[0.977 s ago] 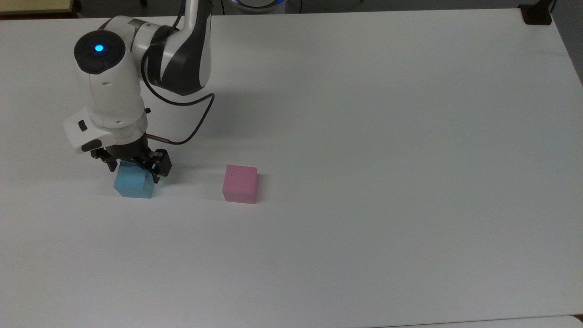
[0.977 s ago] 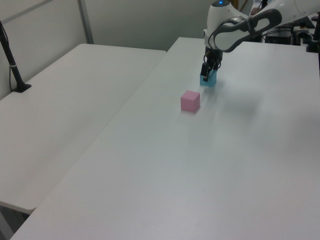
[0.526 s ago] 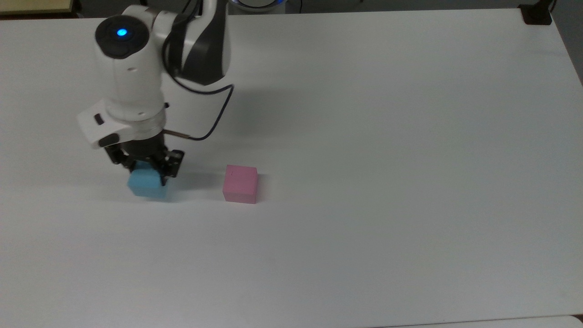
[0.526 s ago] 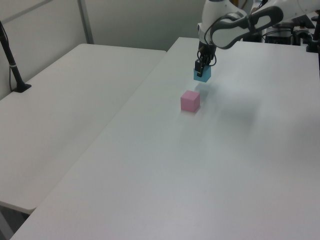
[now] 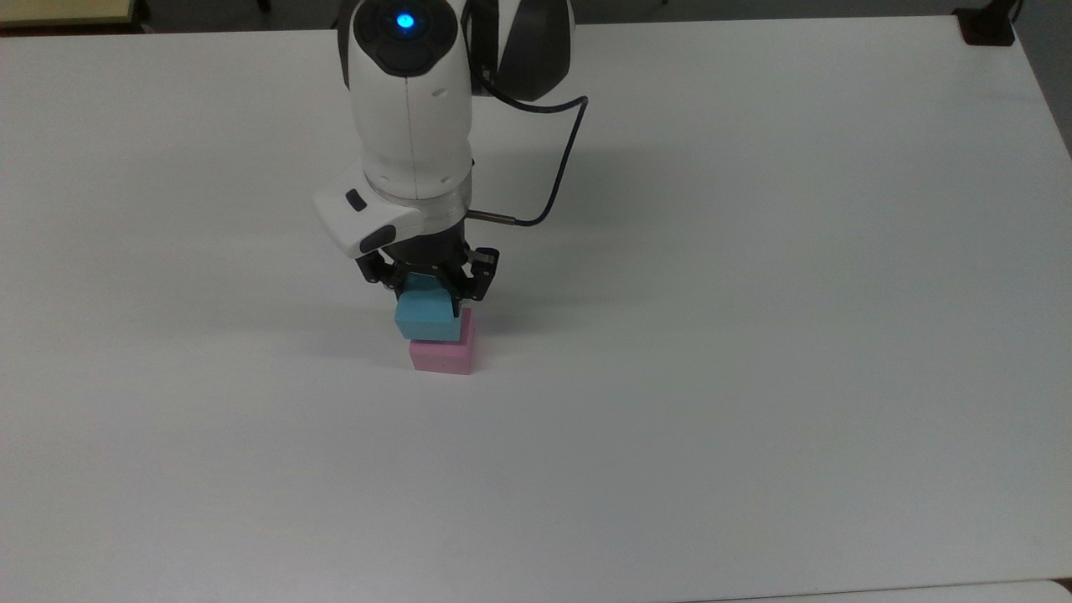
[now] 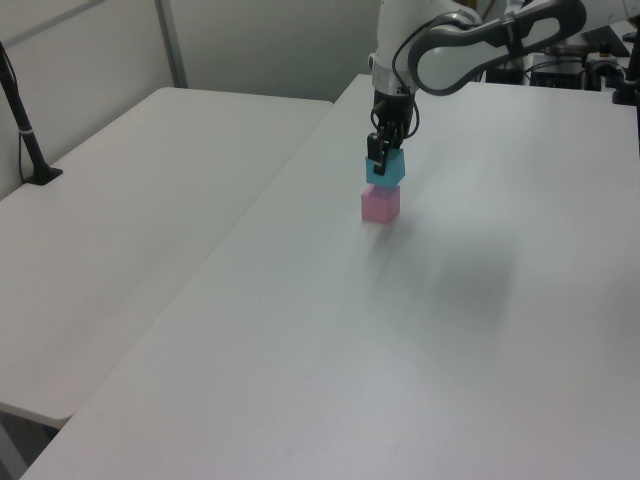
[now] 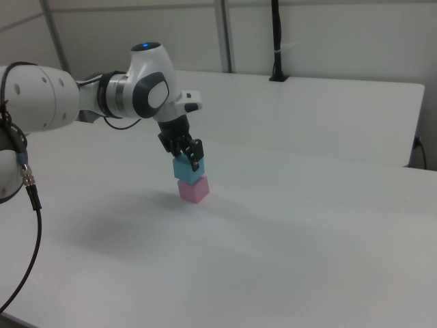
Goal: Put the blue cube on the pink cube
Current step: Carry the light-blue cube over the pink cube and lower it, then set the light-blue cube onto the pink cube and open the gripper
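Observation:
My gripper (image 5: 428, 301) (image 6: 384, 160) (image 7: 186, 159) is shut on the blue cube (image 5: 426, 318) (image 6: 386, 170) (image 7: 187, 169), its black fingers clamped on two opposite faces. The blue cube is right over the pink cube (image 5: 444, 355) (image 6: 381, 205) (image 7: 194, 190), which stands on the white table. In the left view and the right view their faces look close together or touching; I cannot tell which. In the top view the blue cube hides most of the pink cube's top and sits a little toward the top view's left.
The white table (image 5: 754, 335) stretches wide around the cubes. A second white table (image 6: 130, 190) adjoins it on the left view's left, with a black post (image 6: 25, 130) at its edge. A black cable (image 5: 553, 167) loops from the wrist.
The arm has carried the blue cube from the top view's left, rightward, to right over the pink cube. The pink cube has not moved.

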You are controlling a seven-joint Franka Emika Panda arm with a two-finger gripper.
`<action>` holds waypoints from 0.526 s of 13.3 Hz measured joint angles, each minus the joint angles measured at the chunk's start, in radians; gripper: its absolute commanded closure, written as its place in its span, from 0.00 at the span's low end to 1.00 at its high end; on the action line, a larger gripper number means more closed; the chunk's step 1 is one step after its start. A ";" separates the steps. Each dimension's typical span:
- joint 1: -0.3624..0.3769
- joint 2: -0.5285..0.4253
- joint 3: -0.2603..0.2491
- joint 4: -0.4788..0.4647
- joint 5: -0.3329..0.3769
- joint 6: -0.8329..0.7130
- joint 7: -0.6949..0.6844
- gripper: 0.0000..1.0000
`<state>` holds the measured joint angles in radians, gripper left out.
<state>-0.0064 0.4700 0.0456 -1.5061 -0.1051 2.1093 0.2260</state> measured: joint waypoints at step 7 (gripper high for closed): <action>0.004 0.019 0.007 0.001 -0.001 0.006 0.012 0.00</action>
<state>-0.0025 0.4891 0.0528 -1.5054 -0.1056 2.1148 0.2379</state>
